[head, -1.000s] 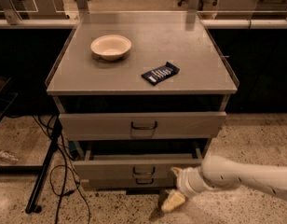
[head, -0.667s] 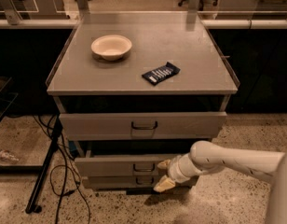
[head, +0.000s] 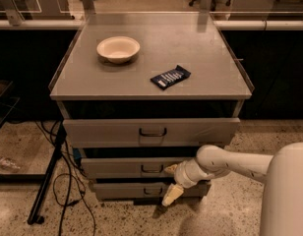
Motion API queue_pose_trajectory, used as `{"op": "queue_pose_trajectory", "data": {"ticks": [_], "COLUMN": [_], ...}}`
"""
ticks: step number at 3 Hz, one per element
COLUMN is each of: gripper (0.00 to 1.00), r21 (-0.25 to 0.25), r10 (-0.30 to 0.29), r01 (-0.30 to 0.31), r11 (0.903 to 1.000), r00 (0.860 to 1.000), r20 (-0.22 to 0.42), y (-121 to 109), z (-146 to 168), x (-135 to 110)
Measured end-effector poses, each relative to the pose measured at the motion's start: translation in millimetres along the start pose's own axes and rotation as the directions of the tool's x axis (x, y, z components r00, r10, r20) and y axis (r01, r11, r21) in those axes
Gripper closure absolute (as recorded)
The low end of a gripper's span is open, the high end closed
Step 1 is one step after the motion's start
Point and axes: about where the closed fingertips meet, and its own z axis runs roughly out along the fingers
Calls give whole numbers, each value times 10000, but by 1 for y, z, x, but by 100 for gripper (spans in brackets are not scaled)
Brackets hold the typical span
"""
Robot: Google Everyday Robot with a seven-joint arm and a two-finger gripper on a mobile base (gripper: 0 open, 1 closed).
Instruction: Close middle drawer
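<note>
Touching middle drawer | jaws spread (just right of handle)

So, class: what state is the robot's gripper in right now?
Gripper: open, holding nothing, at the middle drawer front, right of its handle.

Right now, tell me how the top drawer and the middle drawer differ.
The top drawer has a taller front; the middle drawer has a low, flat one. The top drawer's handle looks darker than the middle drawer's handle. The gripper is at the middle drawer's front, right of that handle; nothing touches the top drawer. Both are grey with one centre handle.
</note>
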Motion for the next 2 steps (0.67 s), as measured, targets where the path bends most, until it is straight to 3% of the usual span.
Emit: {"op": "queue_pose_trajectory", "data": {"ticks": [1,2], "gripper": [0,0], "r21": [-2,-2], "r10": [0,0], "r01": [0,0], "r11": [10000,10000], "r00": [10000,10000], "r20": [0,0], "y": [0,0], "z": [0,0], "x": [0,0]}}
